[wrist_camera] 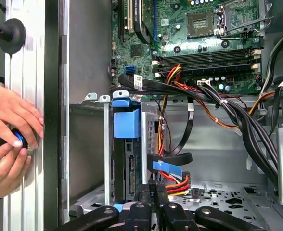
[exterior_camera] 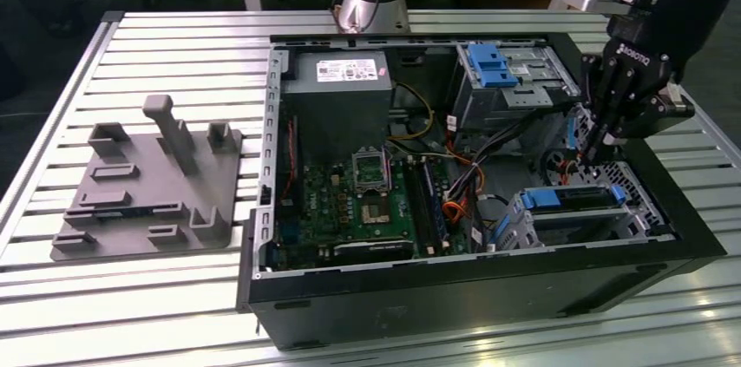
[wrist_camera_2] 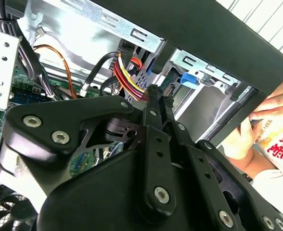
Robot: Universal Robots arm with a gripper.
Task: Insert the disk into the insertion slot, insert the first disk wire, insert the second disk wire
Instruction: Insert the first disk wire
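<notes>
Slatted metal table (exterior_camera: pixel 173 46) carries an open computer case (exterior_camera: pixel 463 276), and the disk (exterior_camera: pixel 567 199) sits in the insertion slot (exterior_camera: pixel 585 226) at the exterior view's right. Just above it hangs the gripper (exterior_camera: pixel 591 154), fingers closed on a power wire's connector, tips beside red-yellow power wires (wrist_camera: pixel 175 182). A person's hands (wrist_camera: pixel 6 125) rest outside the case wall.

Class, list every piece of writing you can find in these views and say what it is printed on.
Only one reads clearly.
Power supply label, exterior view: print too small.
Gripper body lettering: ROBOTIQ.
White item with red characters, second wrist view: cut off, illegible.
Cable tag, first wrist view: too small.
</notes>
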